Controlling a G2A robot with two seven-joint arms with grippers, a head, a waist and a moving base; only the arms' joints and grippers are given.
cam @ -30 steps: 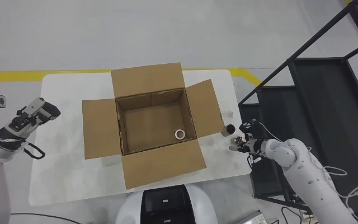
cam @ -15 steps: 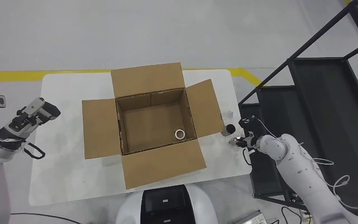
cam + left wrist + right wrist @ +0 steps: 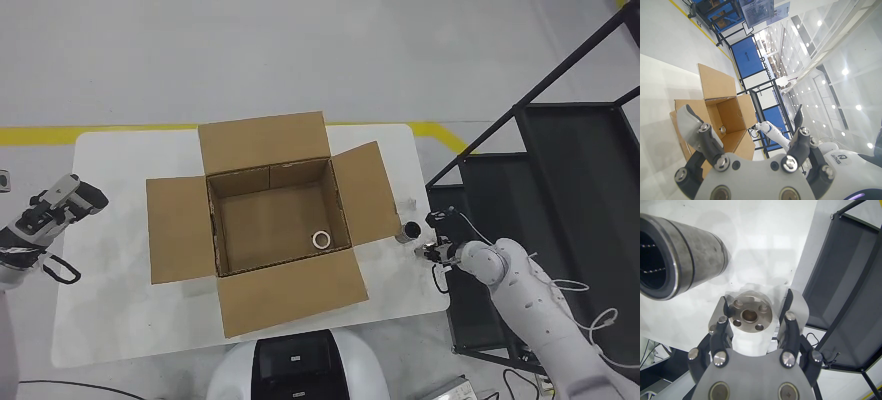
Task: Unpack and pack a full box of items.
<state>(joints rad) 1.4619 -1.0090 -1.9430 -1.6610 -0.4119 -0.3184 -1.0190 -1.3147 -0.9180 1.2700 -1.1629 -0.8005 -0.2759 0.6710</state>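
An open cardboard box (image 3: 275, 215) stands mid-table with a small metal ring (image 3: 321, 239) on its floor. A dark metal cylinder (image 3: 408, 232) stands on the table just right of the box's right flap. Beside it, at the table's right edge, is my right gripper (image 3: 432, 249). In the right wrist view its fingers straddle a round metal flange (image 3: 750, 314): one pad touches it, the other stands a little off. The cylinder (image 3: 696, 255) is close ahead. My left gripper (image 3: 743, 111) hangs wide open and empty off the table's left edge (image 3: 60, 205).
The white table (image 3: 120, 160) has bare room left of and behind the box. A black metal stair frame (image 3: 560, 170) stands close to the table's right edge, beside the right arm. Yellow floor tape (image 3: 100, 131) runs behind the table.
My right gripper has shifted a little back and to the left, and down, ending beside the cylinder. The left arm, box and ring have not moved.
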